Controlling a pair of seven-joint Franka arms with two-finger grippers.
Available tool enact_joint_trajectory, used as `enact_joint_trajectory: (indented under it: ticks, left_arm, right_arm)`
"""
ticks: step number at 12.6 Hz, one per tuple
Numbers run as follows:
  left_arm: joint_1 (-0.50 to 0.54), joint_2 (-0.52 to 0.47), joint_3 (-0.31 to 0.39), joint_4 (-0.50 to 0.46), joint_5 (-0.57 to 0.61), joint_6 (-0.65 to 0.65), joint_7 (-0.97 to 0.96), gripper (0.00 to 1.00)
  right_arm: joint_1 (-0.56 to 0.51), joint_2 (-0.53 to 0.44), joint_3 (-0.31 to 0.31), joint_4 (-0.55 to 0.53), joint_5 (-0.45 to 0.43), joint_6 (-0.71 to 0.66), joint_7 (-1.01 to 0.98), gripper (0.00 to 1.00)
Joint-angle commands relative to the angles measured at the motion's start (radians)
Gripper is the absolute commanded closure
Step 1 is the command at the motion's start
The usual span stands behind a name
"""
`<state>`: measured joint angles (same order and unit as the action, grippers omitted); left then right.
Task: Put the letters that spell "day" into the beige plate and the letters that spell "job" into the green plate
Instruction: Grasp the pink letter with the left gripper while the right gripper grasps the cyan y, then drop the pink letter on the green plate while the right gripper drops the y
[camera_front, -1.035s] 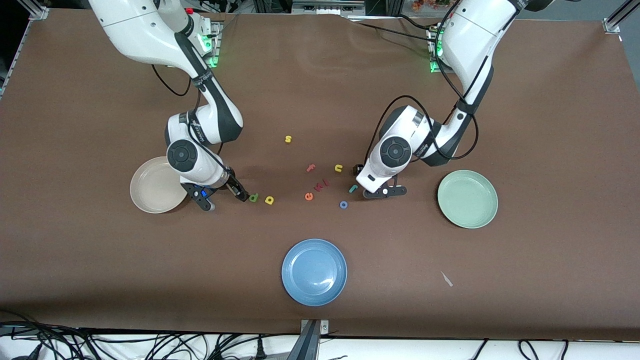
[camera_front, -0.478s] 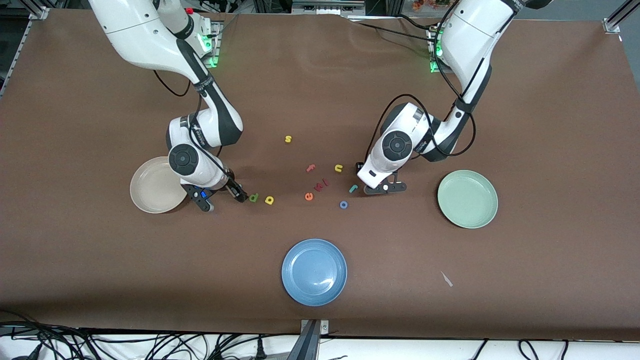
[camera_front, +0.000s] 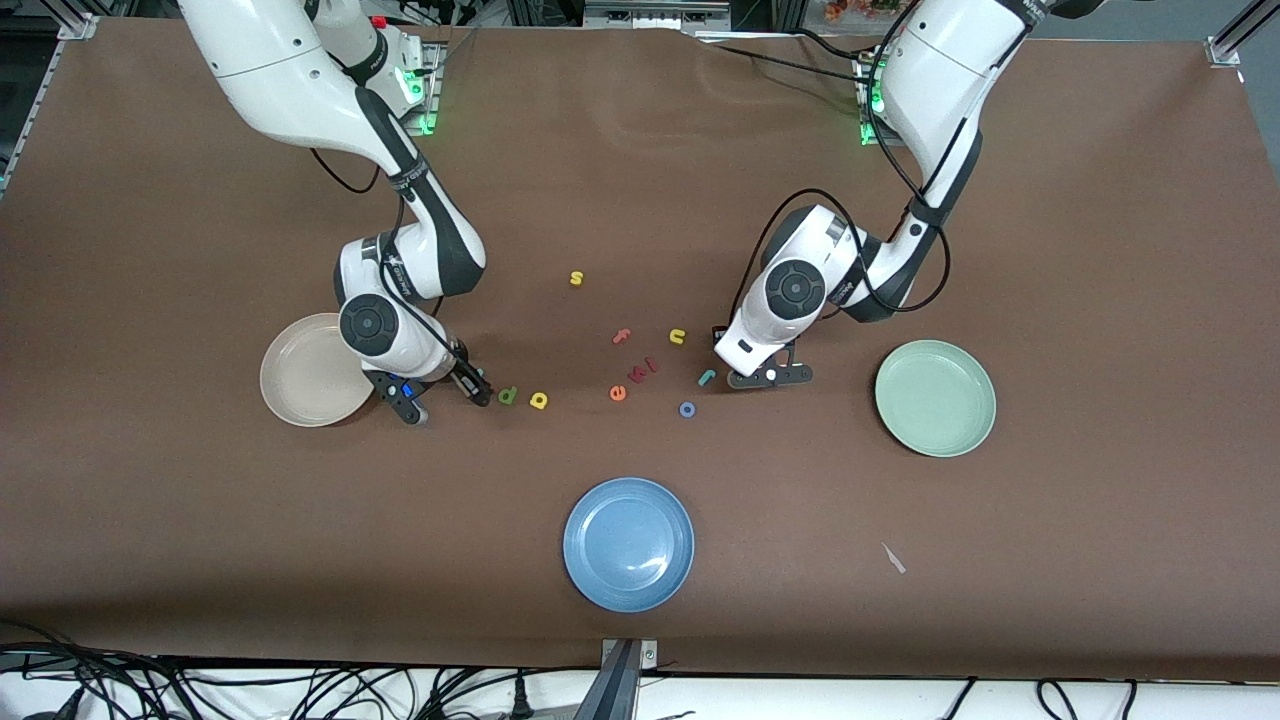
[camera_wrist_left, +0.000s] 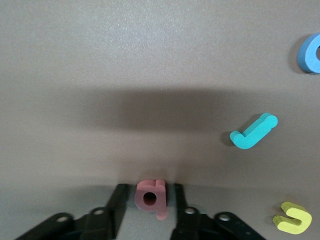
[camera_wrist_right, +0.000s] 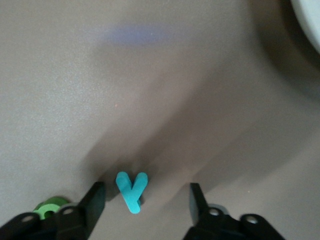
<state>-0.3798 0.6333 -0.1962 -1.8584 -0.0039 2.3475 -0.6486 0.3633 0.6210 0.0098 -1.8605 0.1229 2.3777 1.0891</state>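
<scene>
My left gripper (camera_wrist_left: 148, 200) is down at the table with the red b (camera_wrist_left: 150, 197) lying between its fingers (camera_wrist_left: 119, 202), a thin gap on each side. In the front view the left gripper (camera_front: 745, 360) hides the b. The teal j (camera_front: 706, 377) and blue o (camera_front: 687, 409) lie beside it. My right gripper (camera_wrist_right: 145, 195) stands open, wide around the teal y (camera_wrist_right: 131, 190) on the table. The right gripper (camera_front: 445, 395) is next to the beige plate (camera_front: 300, 380). The green d (camera_front: 508, 396) and yellow a (camera_front: 539, 401) lie just past it. The green plate (camera_front: 935, 398) holds nothing.
A blue plate (camera_front: 628, 543) sits nearer the front camera, mid-table. Loose letters lie between the arms: yellow s (camera_front: 576, 278), pink f (camera_front: 622, 336), yellow u (camera_front: 677, 337), orange e (camera_front: 618, 393) and dark red pieces (camera_front: 645, 368). A paper scrap (camera_front: 893, 558) lies near the front edge.
Both hands have settled slightly lower over their letters, and the left one has shifted a little toward the arms' bases. No letter on the table has moved.
</scene>
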Motion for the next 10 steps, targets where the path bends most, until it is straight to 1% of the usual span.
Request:
enact_joint_trajectory:
  ticks: [1,2,4,5,6,8,9,10]
  left_arm:
    - [-0.002,-0.021,0.000,-0.013,0.016,0.004,-0.025,0.90]
    - [-0.002,-0.033,0.000,-0.013,0.016,-0.008,-0.029,0.94]
    - [0.007,-0.082,0.000,-0.005,0.025,-0.087,-0.016,0.94]
    - [0.015,-0.116,0.003,-0.001,0.027,-0.144,-0.003,0.94]
    - [0.028,-0.147,0.006,0.001,0.027,-0.183,0.027,0.94]
    - [0.086,-0.191,0.009,0.002,0.028,-0.230,0.137,0.94]
    - [0.120,-0.199,0.011,0.011,0.028,-0.250,0.203,0.94]
    - [0.157,-0.199,0.011,0.025,0.033,-0.261,0.251,0.94]
  right_arm:
    - [-0.015,-0.003,0.004,-0.006,0.012,0.015,-0.023,0.48]
    - [-0.015,-0.003,0.004,-0.002,0.012,0.015,-0.023,0.58]
    - [-0.015,0.000,0.004,0.000,0.012,0.015,-0.025,0.78]
    - [-0.015,0.008,0.004,0.003,0.012,0.017,-0.025,0.86]
    - [-0.015,0.009,0.005,0.003,0.012,0.026,-0.025,0.92]
    - [-0.015,0.017,0.004,0.004,0.012,0.032,-0.025,0.98]
    - [-0.015,0.016,0.005,0.007,0.012,0.032,-0.025,1.00]
    - [-0.014,0.016,0.005,0.014,0.012,0.031,-0.025,1.00]
